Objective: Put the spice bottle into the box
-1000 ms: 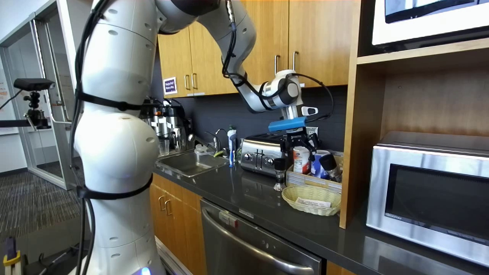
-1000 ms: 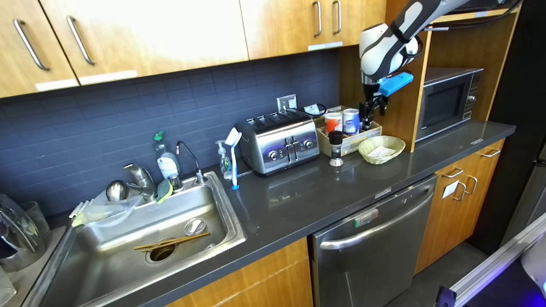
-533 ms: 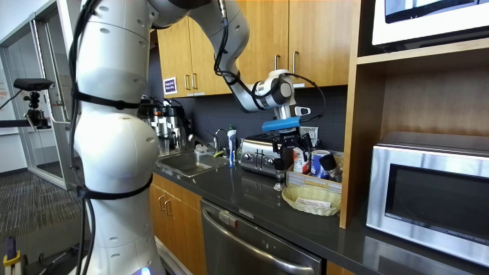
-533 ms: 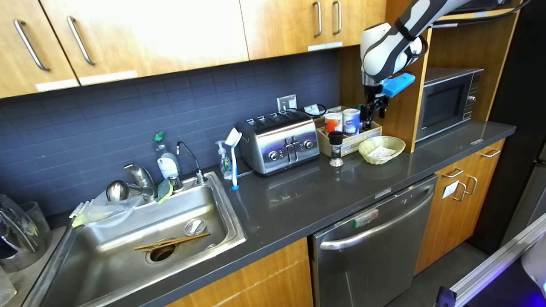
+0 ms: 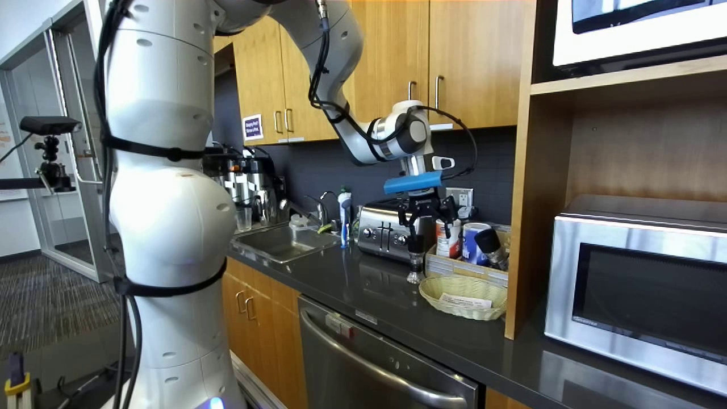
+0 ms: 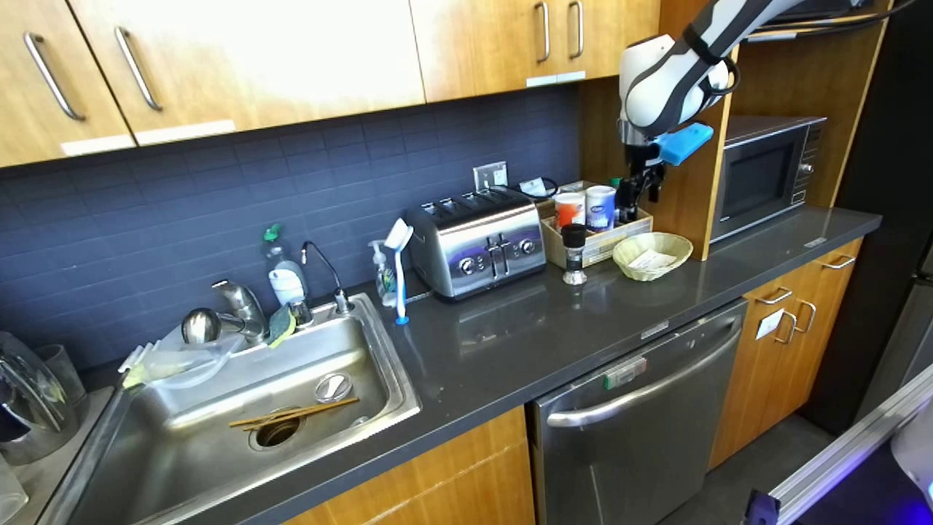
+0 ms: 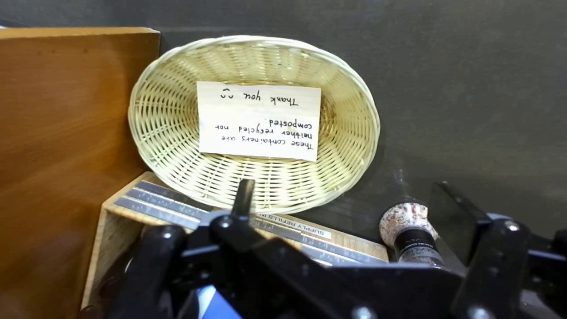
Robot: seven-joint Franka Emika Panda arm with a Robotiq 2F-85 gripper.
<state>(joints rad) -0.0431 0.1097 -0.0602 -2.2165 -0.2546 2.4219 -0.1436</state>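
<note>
- The spice bottle stands upright outside the box, just beside its front wall: a clear, rounded body under a black cap, with a speckled pink-and-white filling that shows in the wrist view.
- Beneath it, the counter is dark, smooth and glossy enough to carry reflections.
- The box is pale wood, straight-sided, low-walled and open at the top, with grey strips along its front.
- In the box are a white canister with a red-orange patch, a blue-and-white canister next to it and, in an exterior view, a tilted, black-capped glass grinder.
- Close against the box's front sits an oval basket of pale woven strands; whether the two touch, I cannot tell. A handwritten paper note lies in it.
- On the box's other side is a toaster, shiny metal with a black slotted top.
- The pincer, black and jointed, hangs above the counter with its two fingers wide apart and the space between them free. In an exterior view a gap shows between it and the spice bottle.
</note>
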